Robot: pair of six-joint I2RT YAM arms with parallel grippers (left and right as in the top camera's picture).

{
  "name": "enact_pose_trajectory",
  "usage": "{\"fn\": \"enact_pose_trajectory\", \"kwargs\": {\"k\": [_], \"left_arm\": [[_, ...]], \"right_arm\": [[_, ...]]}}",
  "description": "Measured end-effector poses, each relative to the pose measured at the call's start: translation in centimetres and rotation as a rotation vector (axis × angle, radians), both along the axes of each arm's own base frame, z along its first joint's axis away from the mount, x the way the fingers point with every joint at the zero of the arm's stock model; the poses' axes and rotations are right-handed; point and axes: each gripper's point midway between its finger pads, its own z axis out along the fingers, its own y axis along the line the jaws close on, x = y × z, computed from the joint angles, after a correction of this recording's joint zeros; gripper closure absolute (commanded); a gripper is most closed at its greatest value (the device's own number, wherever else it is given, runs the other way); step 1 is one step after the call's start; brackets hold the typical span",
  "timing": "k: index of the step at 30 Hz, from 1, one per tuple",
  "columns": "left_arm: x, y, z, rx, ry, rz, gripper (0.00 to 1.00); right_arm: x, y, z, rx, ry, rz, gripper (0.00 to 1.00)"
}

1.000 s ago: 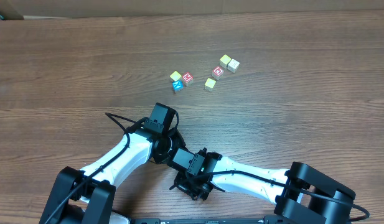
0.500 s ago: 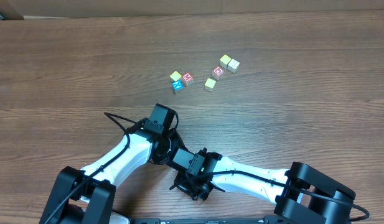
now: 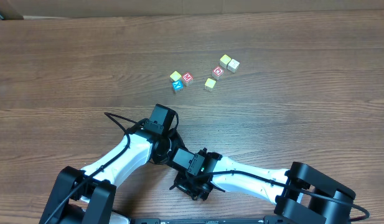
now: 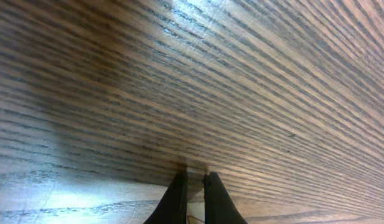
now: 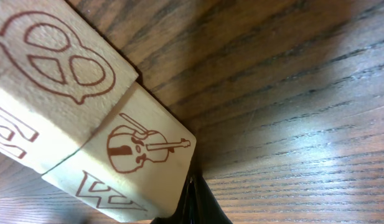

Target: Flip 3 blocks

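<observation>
Plain brown wood-grain table [image 3: 67, 56] everywhere, left gripper [image 4: 193, 177] pinched together on nothing, right gripper [image 5: 193, 202] closed up too with two pale blocks [image 5: 142, 149] (pretzel and violin pics) touching side by side just beside its tips, colourful cubes [image 3: 187, 78] grouped close together further up.

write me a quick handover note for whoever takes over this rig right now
Left gripper: shut, empty, just above the table.
Right gripper: shut, holding nothing, tip beside the violin block.
Blocks: the violin block touches the pretzel block; seven small cubes lie grouped far mid-table, away from both arms.
Done: no flip can be confirmed.
Left: flip three blocks.
</observation>
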Motion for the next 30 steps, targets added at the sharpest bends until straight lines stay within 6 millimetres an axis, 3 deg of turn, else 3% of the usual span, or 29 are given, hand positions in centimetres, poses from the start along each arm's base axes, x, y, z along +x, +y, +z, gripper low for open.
{"fn": "enact_pose_trajectory", "kwargs": {"k": [30], "left_arm": [[0.29, -0.29, -0.01, -0.017, -0.016, -0.003, 0.96]], "right_arm": [[0.02, 0.00, 0.00, 0.000, -0.001, -0.001, 0.96]]}}
